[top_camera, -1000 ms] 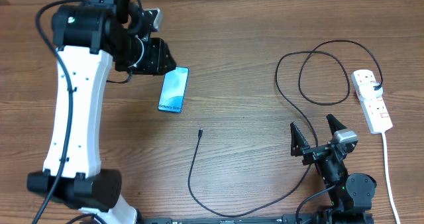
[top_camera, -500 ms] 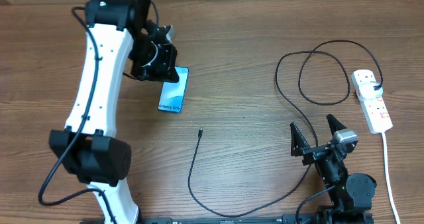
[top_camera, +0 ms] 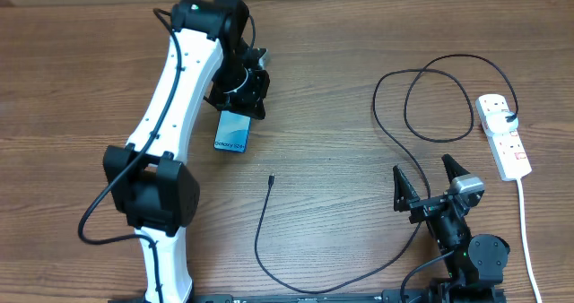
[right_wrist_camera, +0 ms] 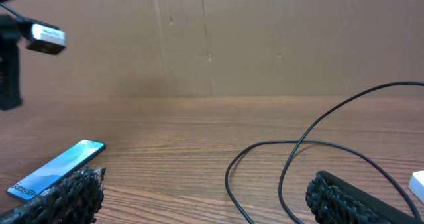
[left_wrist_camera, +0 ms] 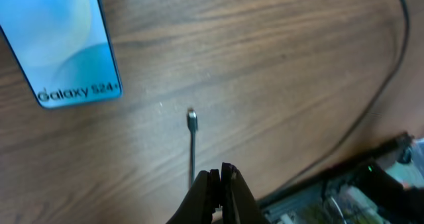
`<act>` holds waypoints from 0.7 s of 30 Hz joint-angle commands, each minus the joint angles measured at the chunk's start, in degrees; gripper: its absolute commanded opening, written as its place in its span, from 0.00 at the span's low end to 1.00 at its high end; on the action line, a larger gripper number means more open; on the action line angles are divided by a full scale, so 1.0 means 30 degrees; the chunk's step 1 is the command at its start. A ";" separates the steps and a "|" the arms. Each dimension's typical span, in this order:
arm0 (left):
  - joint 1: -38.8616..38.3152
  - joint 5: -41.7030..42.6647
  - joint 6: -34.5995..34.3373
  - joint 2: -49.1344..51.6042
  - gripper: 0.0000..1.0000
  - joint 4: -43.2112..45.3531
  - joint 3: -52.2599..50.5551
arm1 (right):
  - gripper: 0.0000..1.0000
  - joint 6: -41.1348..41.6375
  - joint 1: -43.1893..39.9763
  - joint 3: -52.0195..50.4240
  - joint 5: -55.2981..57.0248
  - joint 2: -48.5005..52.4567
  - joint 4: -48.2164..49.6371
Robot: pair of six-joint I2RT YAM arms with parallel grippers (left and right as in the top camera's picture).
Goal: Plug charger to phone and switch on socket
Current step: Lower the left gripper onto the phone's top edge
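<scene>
Toward the far-left quarter of the bench lies one phone (top_camera: pixel 233 131), screen up and a little askew. Its far end sits under the left gripper (left_wrist_camera: pixel 220 171). That gripper's two fingers are pressed together with nothing between them, held above the wood. The white left arm (top_camera: pixel 170 115) slants from the near edge up to the phone and takes up much of the left side. Bare wood stays open between the arm and the left edge.

On the near side of the phone, close to it but apart, rests the single connector tip (top_camera: pixel 271 179) of the one charger (top_camera: pixel 256 240). Its thin cable runs toward the near edge, sweeps right along it, then climbs into loops toward the far-right corner. Wide bare wood lies between the tip and those loops.

At the near edge, right of centre, the right gripper (top_camera: pixel 423 173) stands with its fingers spread wide and empty, the cable passing close by.

Along the right edge lies one socket (top_camera: pixel 502 137), lengthwise from far to near. The charger's white plug (top_camera: pixel 509 116) sits at its far end, and its white cord (top_camera: pixel 526 231) trails toward the near-right corner. Its switches are too small to count.
</scene>
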 commanded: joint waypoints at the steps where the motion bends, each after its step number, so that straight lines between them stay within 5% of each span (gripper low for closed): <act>1: -0.0117 -0.1333 -0.1545 0.1042 0.04 0.0743 0.0015 | 1.00 -0.0146 0.0124 -0.0197 0.0175 -0.0189 0.0109; 12: -0.0168 -0.5319 -0.4087 0.4233 0.12 0.3650 0.0022 | 1.00 -0.0146 0.0124 -0.0197 0.0182 -0.0189 0.0109; 21: -0.0153 -0.5370 -0.4138 0.6659 0.19 0.3716 0.0022 | 1.00 -0.0146 0.0124 -0.0197 0.0182 -0.0189 0.0109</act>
